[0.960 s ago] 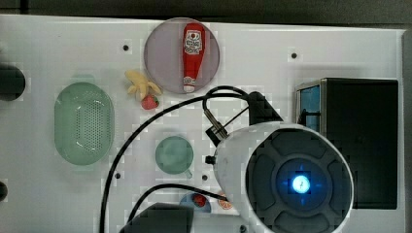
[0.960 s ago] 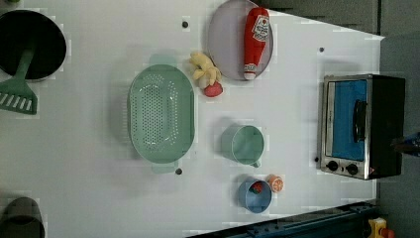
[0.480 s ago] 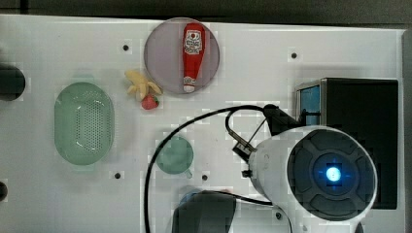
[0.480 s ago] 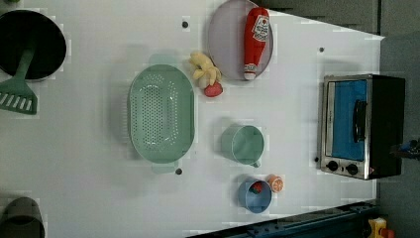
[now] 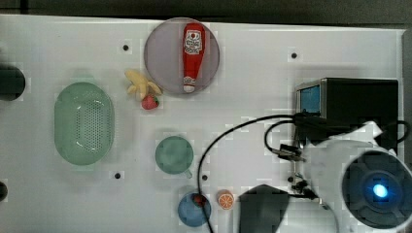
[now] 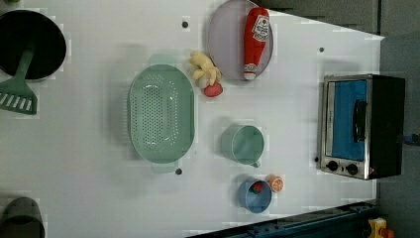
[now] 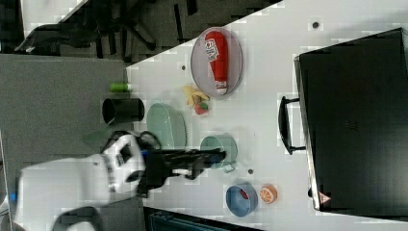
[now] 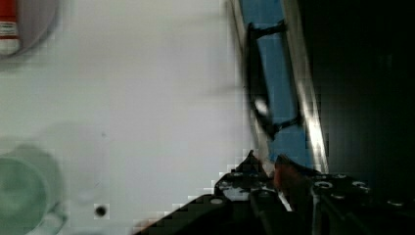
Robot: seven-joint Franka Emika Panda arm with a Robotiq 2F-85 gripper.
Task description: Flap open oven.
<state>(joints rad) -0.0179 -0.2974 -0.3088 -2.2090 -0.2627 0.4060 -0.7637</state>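
Note:
The oven (image 6: 361,126) stands at the left view's right, with a black top and a silver front frame. Its blue glass door (image 6: 346,119) is shut, and the dark bar handle (image 6: 360,120) stands out from it. In the top view my gripper (image 5: 307,122) hangs over the oven's front edge (image 5: 309,99), with the arm covering the oven's lower part. In the wrist view the gripper (image 8: 266,164) sits just short of the handle (image 8: 257,83) and is not touching it. It is open only a narrow gap, with nothing between the fingers.
A green cup (image 5: 174,154), a blue bowl (image 5: 193,208) holding a strawberry, and an orange slice (image 5: 225,199) lie at the top view's left of the oven. Farther off are a plate with a ketchup bottle (image 5: 193,53), a banana (image 5: 140,83) and a green colander (image 5: 84,123).
The arm has swung toward the top view's right, from above the cup area to over the oven's front. The oven door has stayed shut.

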